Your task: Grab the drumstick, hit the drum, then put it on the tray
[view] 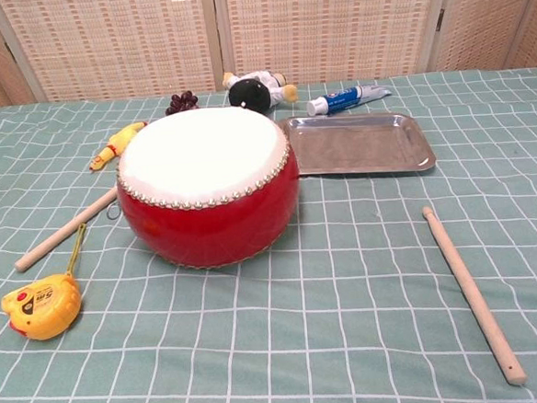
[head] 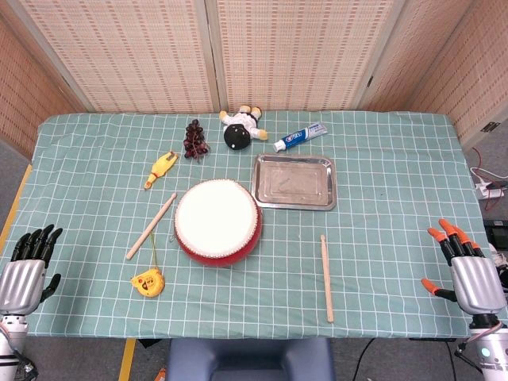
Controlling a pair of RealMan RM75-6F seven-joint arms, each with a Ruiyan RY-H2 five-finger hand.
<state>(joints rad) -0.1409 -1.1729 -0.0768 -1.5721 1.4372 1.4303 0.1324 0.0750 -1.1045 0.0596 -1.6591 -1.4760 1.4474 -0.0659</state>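
A red drum (head: 217, 221) (view: 207, 183) with a white skin stands in the middle of the checked cloth. One wooden drumstick (head: 326, 277) (view: 469, 291) lies to its right, another drumstick (head: 151, 226) (view: 63, 231) lies to its left. A bare steel tray (head: 294, 182) (view: 361, 145) sits behind and right of the drum. My left hand (head: 28, 266) hangs at the table's near left edge, fingers apart, holding nothing. My right hand (head: 467, 266) is at the near right edge, fingers spread and empty. Neither hand appears in the chest view.
A yellow tape measure (head: 147, 282) (view: 41, 308) lies in front of the left drumstick. At the back are a rubber chicken (head: 160, 168) (view: 115, 143), dark grapes (head: 195, 138) (view: 181, 101), a plush doll (head: 242, 127) (view: 256, 89) and a toothpaste tube (head: 300, 137) (view: 349, 97).
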